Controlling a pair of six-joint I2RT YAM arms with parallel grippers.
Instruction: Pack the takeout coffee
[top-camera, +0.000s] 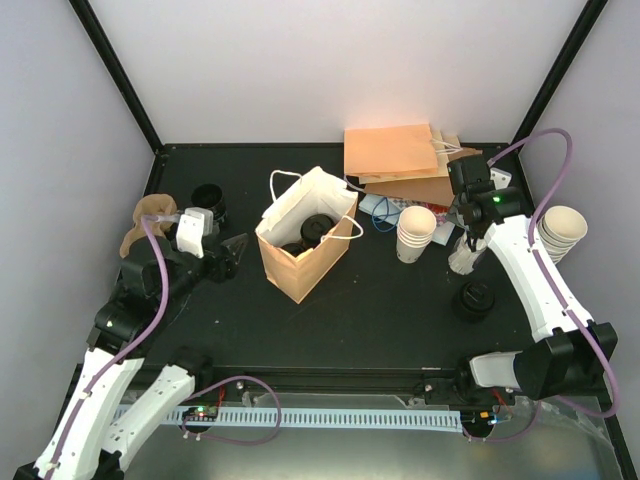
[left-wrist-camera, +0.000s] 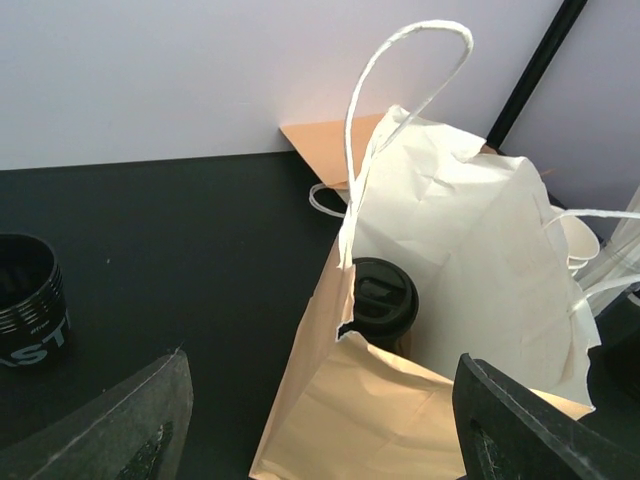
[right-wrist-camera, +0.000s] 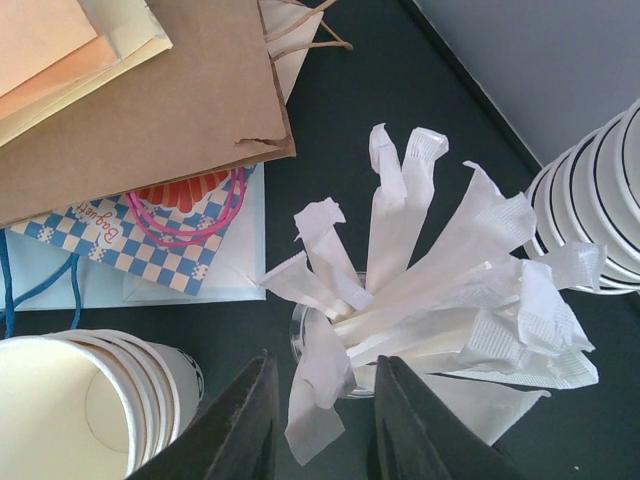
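The takeout coffee (left-wrist-camera: 383, 300) sits down inside the open brown paper bag (left-wrist-camera: 340, 420), straight ahead of the left gripper (left-wrist-camera: 320, 370). Only its round black lid shows, low against the bag's white inner wall. From above, the lid (top-camera: 318, 228) lies deep in the bag (top-camera: 300, 270), which stands upright on the desk (top-camera: 400, 320) just beyond the fingertips of the left gripper (top-camera: 238, 255). That gripper has its jaws spread wide and nothing between them; both fingers are clear of the bag. Off to its left side stands a black ribbed cup (left-wrist-camera: 30, 300), well apart from it.

The right gripper (right-wrist-camera: 322, 400) hangs directly over a glass (right-wrist-camera: 297, 340) stuffed with paper-wrapped straws (right-wrist-camera: 440, 290). Its jaws stand only a narrow way apart, one to each side of the loose end of a wrapper. A sliver of gap shows on both sides of the paper, so no grip on it is visible. To this gripper's left is a stack of lidless white cups (right-wrist-camera: 80, 400), and to its right a second stack (right-wrist-camera: 600, 200). Ahead of it lie flat paper bags (right-wrist-camera: 150, 110). In the overhead view a black round object (top-camera: 474, 300) sits on the desk near the right gripper (top-camera: 466, 250), on its near side; it is too dark to tell what it is.
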